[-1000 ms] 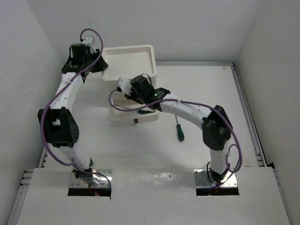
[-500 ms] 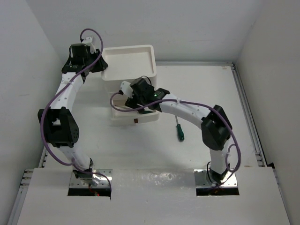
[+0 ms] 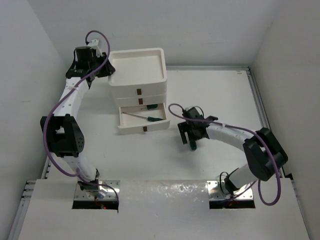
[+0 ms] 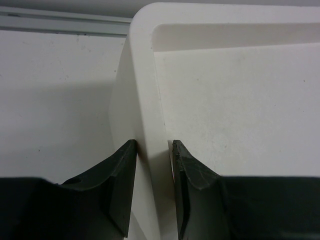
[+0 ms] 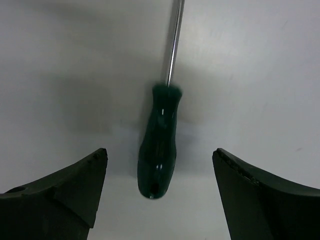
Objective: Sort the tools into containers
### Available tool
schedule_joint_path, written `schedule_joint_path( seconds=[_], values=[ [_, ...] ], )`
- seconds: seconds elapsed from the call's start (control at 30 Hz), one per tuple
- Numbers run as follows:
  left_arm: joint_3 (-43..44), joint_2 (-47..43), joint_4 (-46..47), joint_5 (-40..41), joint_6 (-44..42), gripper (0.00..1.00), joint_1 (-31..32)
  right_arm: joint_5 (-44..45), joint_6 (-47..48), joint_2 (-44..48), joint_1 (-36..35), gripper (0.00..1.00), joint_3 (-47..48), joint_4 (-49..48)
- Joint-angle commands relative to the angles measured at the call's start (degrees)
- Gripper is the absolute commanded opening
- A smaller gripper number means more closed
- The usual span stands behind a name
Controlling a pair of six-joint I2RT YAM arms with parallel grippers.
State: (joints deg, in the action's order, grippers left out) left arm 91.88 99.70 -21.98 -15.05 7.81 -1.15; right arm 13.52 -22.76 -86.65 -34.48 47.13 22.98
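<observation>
My left jaws are clenched on the side rim of the white tray (image 4: 149,90), one outside the wall and one inside. My right jaws are released and spread wide above the tabletop (image 5: 65,65). A dark green screwdriver (image 5: 159,145) lies between them, touching neither, its shaft pointing away. To their left, the open drawer (image 3: 131,128) holds a second screwdriver (image 3: 155,119).

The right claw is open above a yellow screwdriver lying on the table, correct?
Not quite. The screwdriver is dark green, not yellow; the right wrist view shows it clearly. The rest stands: the right gripper is open above it, and it lies on the table.
</observation>
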Motion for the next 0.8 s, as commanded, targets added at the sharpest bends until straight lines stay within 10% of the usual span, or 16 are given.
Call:
schedule_joint_path(
  seconds=[0.0,0.13,0.2,0.27,0.77],
  values=[
    [-1.3,3.0,-5.1,-2.0,-1.8,0.07,0.5,-3.1,-9.4,3.2,-1.5,0.83,-4.3,-1.9],
    [-1.3,2.8,-4.7,-2.4,-1.7,0.07,0.5,-3.0,-10.7,2.9,-1.4,0.60,-9.7,-4.1],
    [-1.2,2.7,-4.7,-2.4,-1.6,0.07,0.6,-2.1,-10.5,1.3,-1.4,0.19,-10.3,-4.7],
    [-1.1,2.7,-4.9,-2.4,-1.7,0.07,0.6,0.0,-10.6,0.7,-1.4,0.00,-10.0,-4.1],
    [-0.6,2.9,-5.2,-2.1,-1.9,0.07,0.6,9.5,7.9,26.9,-1.9,0.00,-3.4,-15.5]
  ],
)
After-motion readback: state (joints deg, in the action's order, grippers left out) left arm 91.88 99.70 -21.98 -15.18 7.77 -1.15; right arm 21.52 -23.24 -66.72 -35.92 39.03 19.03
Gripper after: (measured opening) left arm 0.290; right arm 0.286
